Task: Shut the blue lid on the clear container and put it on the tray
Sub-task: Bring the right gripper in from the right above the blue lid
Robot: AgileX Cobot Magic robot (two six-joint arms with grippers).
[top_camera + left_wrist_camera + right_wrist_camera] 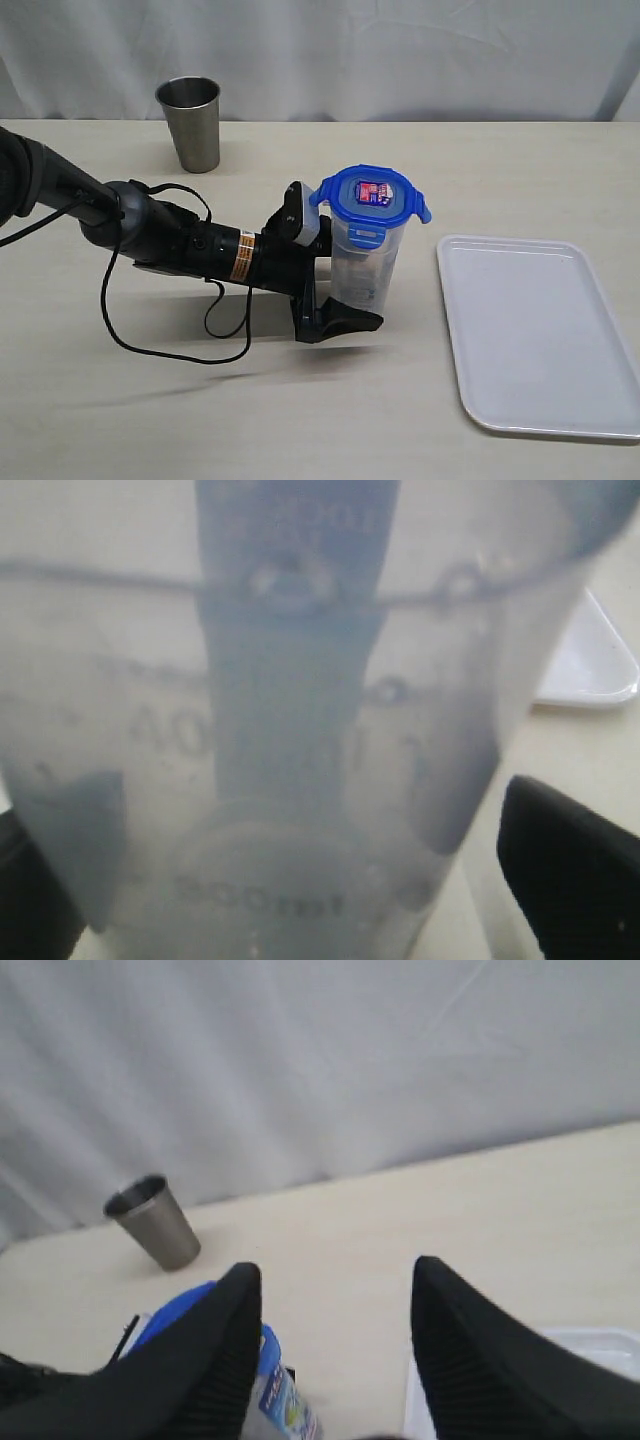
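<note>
The clear container [362,270] stands upright on the table, left of the tray [540,330]. The blue lid [372,198] sits on its rim, sticker up, with its side flaps sticking outward. My left gripper [352,305] reaches in from the left and straddles the container's lower part, jaws wide. In the left wrist view the container [290,730] fills the space between the jaws, with a pale gap before one dark finger [570,870]. My right gripper [335,1275] is open and empty, above and apart from the lid [175,1310]. It is out of the exterior view.
A steel cup [190,122] stands at the back left, near the curtain. The left arm's black cable [165,352] loops on the table in front of the arm. The tray's corner [590,660] shows beyond the container.
</note>
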